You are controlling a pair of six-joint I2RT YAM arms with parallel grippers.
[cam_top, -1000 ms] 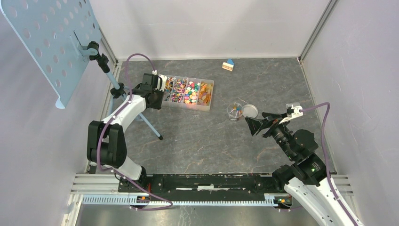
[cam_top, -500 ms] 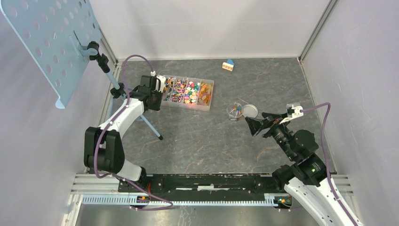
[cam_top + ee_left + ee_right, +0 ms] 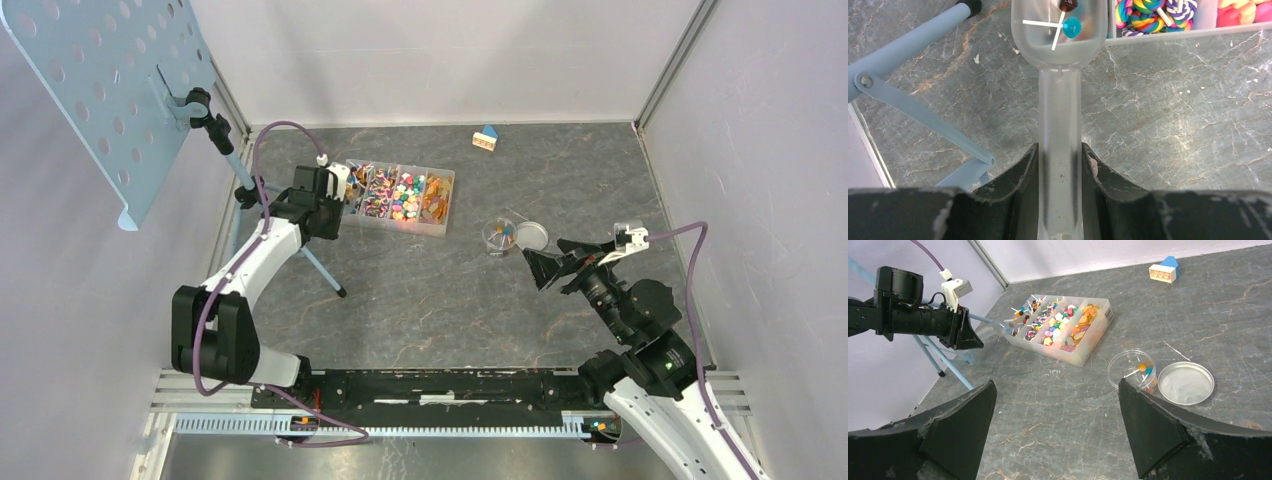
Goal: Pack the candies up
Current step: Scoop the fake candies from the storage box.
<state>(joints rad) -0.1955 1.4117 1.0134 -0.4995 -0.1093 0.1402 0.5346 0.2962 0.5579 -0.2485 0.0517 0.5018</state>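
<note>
My left gripper (image 3: 1060, 160) is shut on the handle of a clear plastic scoop (image 3: 1060, 100). The scoop's bowl holds a teal lollipop (image 3: 1071, 26) and a brown one, at the left end of the compartment tray (image 3: 1158, 36). The candies (image 3: 405, 195) fill that clear tray (image 3: 395, 227) in mixed colours, with striped lollipops in the left compartments. A small round clear jar (image 3: 1133, 371) with a few lollipops stands beside its lid (image 3: 1185, 383). My right gripper (image 3: 1058, 415) hangs open above the bare table, short of the jar, with nothing between its fingers.
A blue stand's legs (image 3: 913, 115) run along the table left of the scoop, holding a perforated panel (image 3: 110, 90) overhead. A small blue-roofed toy house (image 3: 486, 138) sits at the back. Walls close in on three sides.
The left arm has shifted slightly left and toward me, still gripping the scoop. The right arm has barely moved.
</note>
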